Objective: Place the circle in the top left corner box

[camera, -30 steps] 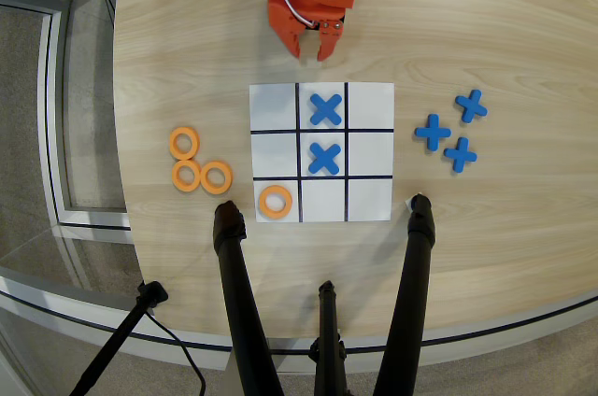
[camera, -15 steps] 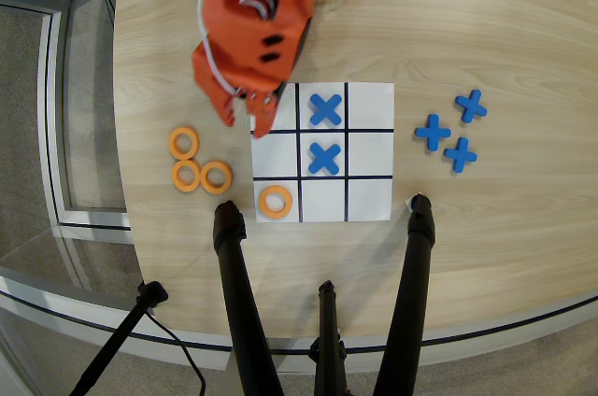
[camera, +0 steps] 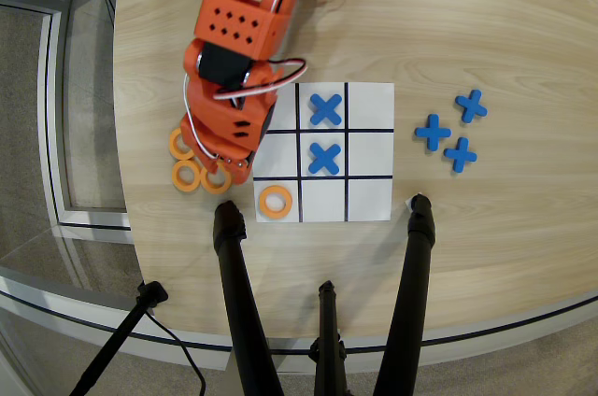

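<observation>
Worktop [camera: 505, 32] carries the white grid sheet [camera: 369, 200], whose top left corner box [camera: 280, 105] is still empty in the overhead view. The orange arm [camera: 238, 50] hangs over the spare rings, fingers [camera: 217, 164] above the circle [camera: 213, 178]; they are partly open. Pickup and placement both remain.
</observation>
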You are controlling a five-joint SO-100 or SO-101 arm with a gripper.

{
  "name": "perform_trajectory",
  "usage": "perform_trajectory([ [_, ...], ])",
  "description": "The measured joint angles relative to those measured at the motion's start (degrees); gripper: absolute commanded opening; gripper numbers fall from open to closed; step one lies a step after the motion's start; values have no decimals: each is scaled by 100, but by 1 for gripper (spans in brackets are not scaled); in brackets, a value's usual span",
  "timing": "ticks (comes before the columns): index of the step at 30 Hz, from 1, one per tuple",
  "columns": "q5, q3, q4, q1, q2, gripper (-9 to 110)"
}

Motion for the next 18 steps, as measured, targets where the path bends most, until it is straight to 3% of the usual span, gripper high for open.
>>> perform_trajectory([
  [18,0,-1028,-809,9,-2136,11],
])
